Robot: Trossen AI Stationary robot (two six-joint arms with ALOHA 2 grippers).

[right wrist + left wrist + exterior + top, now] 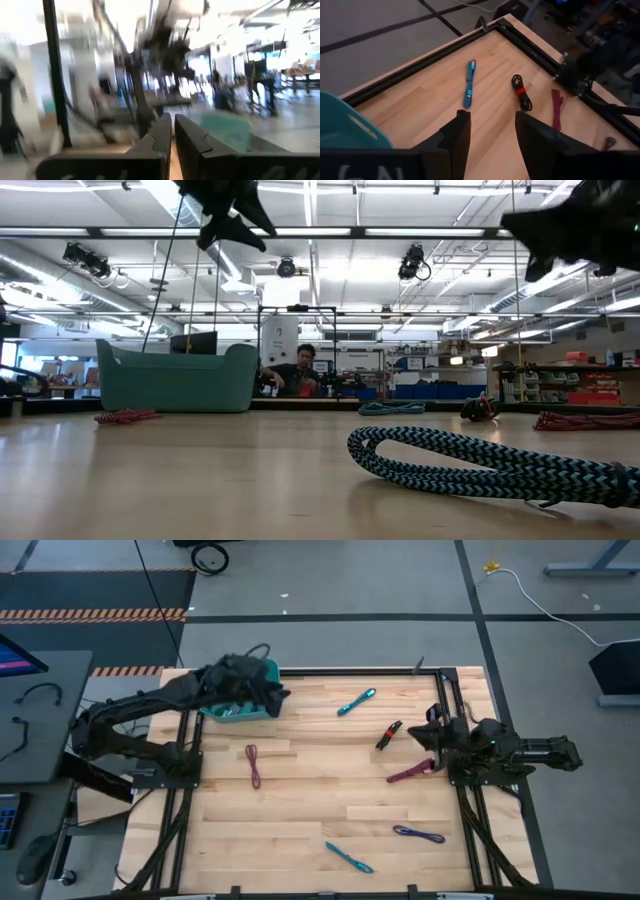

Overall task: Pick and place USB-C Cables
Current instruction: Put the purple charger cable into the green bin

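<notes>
Six cable bundles lie flat on the wooden table: a teal one [356, 702], a black-red one [389, 734], a maroon one [412, 772], a purple one [253, 765], a bluish-purple one [418, 834] and a second teal one [348, 857]. More cable shows inside the teal bin [230, 712]. My left gripper [492, 125] hangs open and empty above the bin's right side [277, 697]. My right gripper [173, 132] is shut and empty, raised near the table's right edge [432, 728], beside the black-red and maroon bundles.
The teal bin [175, 380] stands at the table's far left. A black frame [450, 690] edges the table. In the low view the near teal bundle [480, 465] fills the foreground. A person [300, 370] sits far behind the table. A white cable [540, 600] lies on the floor.
</notes>
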